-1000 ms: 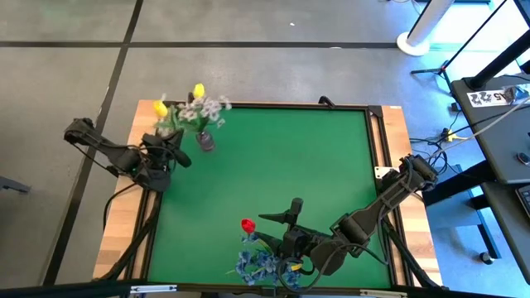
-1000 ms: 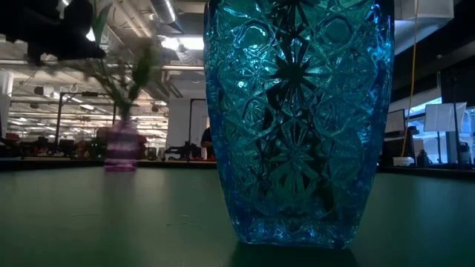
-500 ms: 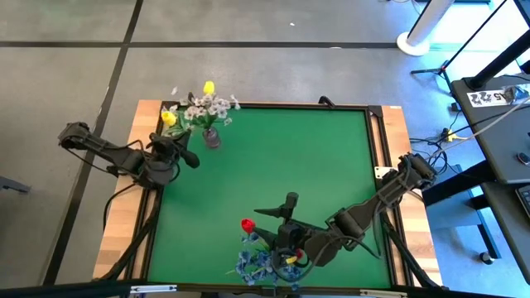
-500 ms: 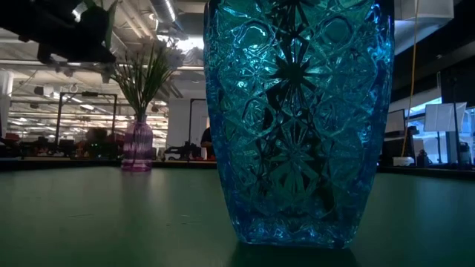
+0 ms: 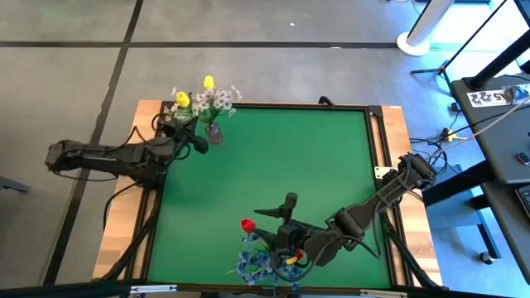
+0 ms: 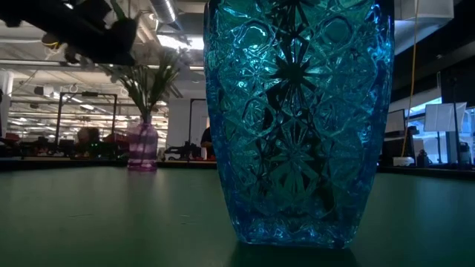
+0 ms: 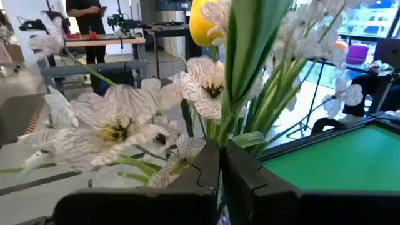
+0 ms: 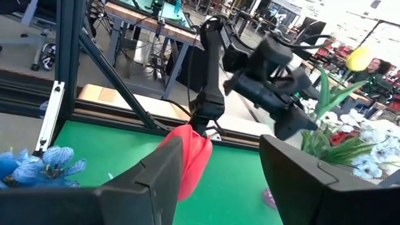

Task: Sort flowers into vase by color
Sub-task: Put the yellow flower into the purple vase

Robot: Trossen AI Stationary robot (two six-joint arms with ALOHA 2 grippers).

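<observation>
On the green surface (image 5: 315, 174) we see two vases. A small pink vase (image 5: 214, 134) stands near the far left corner, and it holds white sprays (image 5: 217, 101) together with two yellow tulips (image 5: 207, 82). In the low view this pink vase (image 6: 142, 147) is far behind, upright on the surface.

The left claw (image 5: 192, 132) is at this bouquet, just beside the pink vase. In the left wrist view its fingers (image 7: 203, 172) are pressed together around the green stalks (image 7: 250, 56), with the white blossoms (image 7: 119, 128) and one yellow tulip (image 7: 203, 22) right in front of the camera. So the left claw is clamped on the flower stalks.

The blue glass vase (image 6: 297, 119) stands at the near edge of the surface and fills the low view. From above we see the blue bunch (image 5: 258, 263), a red tulip (image 5: 247, 224) and a yellow one there. The right claw (image 5: 281, 242) hangs over this place. In the right wrist view its fingers (image 8: 159, 178) stand apart with the red tulip (image 8: 190, 156) between them; we cannot tell if they touch it.
</observation>
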